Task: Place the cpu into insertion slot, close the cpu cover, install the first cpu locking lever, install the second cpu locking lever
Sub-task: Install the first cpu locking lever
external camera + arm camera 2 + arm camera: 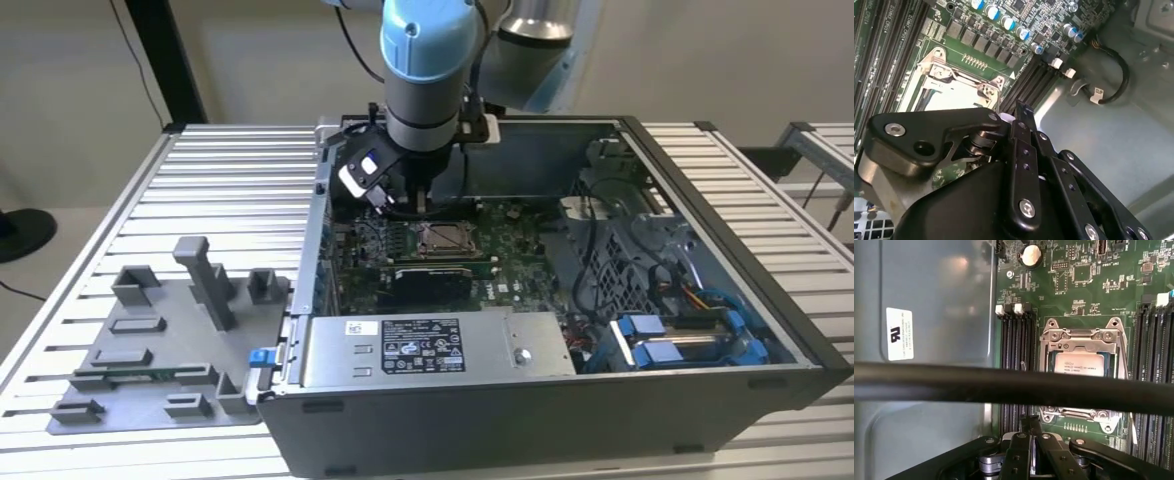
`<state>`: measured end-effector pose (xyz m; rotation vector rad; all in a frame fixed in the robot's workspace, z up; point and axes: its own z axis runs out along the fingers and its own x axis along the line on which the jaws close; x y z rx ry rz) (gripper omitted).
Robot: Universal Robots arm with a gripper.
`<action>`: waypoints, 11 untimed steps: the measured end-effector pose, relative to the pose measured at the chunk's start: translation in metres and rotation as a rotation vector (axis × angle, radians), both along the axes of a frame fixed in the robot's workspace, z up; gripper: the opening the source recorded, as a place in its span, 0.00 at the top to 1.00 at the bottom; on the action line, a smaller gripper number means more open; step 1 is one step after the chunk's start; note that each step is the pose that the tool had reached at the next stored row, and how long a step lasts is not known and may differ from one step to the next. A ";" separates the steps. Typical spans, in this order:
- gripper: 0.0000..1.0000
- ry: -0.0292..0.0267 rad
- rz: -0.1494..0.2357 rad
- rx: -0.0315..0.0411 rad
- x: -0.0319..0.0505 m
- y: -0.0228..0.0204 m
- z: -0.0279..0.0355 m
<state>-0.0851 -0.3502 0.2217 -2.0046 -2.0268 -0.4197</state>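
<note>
Gripper point(1030, 424) beside cpu cover point(1081, 338) edge (cpu point(1081, 364) seated)

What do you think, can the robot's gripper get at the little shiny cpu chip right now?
Probably yes. The gripper hangs close beside the cpu, with nothing standing between them. The cpu cover seems to lie over the chip's edges, though, so only its middle is bare.

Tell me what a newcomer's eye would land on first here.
The blue and grey arm reaches down into the open computer case on the slatted table, its gripper just above the green board. In the first wrist view, the cpu sits framed by the silvery cpu cover, with a black bar crossing in front.
</note>
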 end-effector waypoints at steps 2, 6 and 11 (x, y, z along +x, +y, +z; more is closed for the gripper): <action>1.00 0.0000 0.000 0.0015 0.0000 0.0000 -0.0003; 1.00 -0.0001 -0.001 0.0179 0.0001 0.0000 -0.0004; 1.00 0.0053 -0.013 0.0410 0.0001 -0.0002 0.0030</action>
